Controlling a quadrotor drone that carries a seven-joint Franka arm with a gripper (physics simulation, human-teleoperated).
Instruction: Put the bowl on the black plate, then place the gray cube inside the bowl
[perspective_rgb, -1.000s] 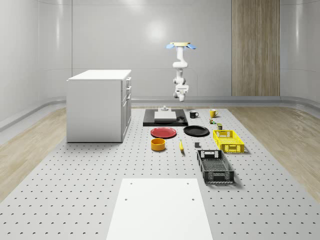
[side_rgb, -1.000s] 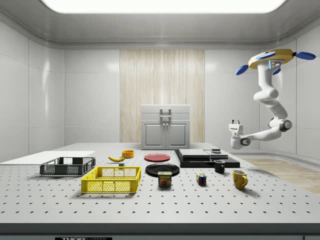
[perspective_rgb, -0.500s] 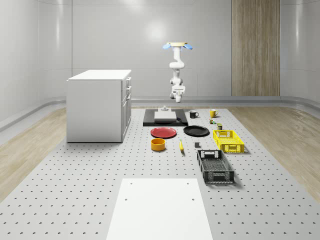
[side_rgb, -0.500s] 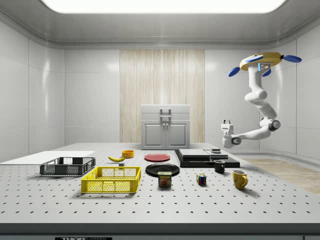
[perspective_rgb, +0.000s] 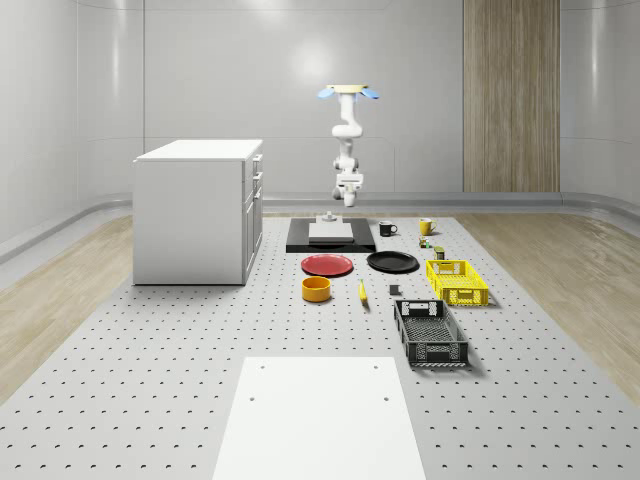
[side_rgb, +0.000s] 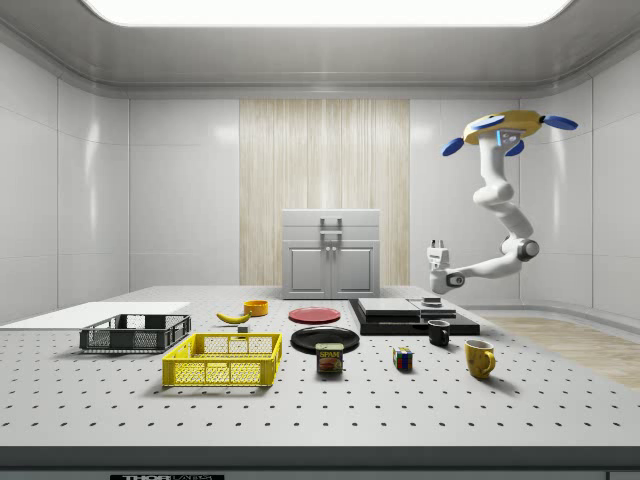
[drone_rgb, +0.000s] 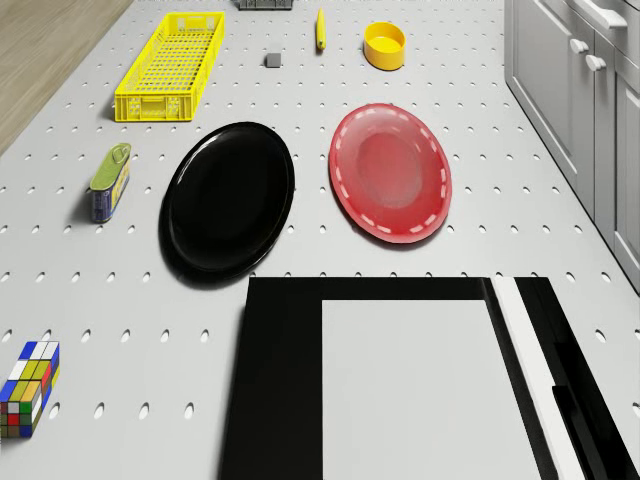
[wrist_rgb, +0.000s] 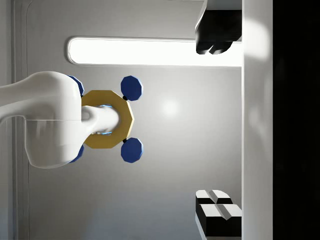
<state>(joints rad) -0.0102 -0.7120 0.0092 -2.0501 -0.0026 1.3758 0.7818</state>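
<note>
Hovering near the table's far end, drone (side_rgb: 503, 129); end effector (side_rgb: 436, 243) seemingly released, empty.

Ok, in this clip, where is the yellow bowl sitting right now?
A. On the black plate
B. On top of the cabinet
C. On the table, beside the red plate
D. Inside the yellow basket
C: the bowl rests on the bare table next to the red plate, apart from the black plate, which has nothing on it.
</note>
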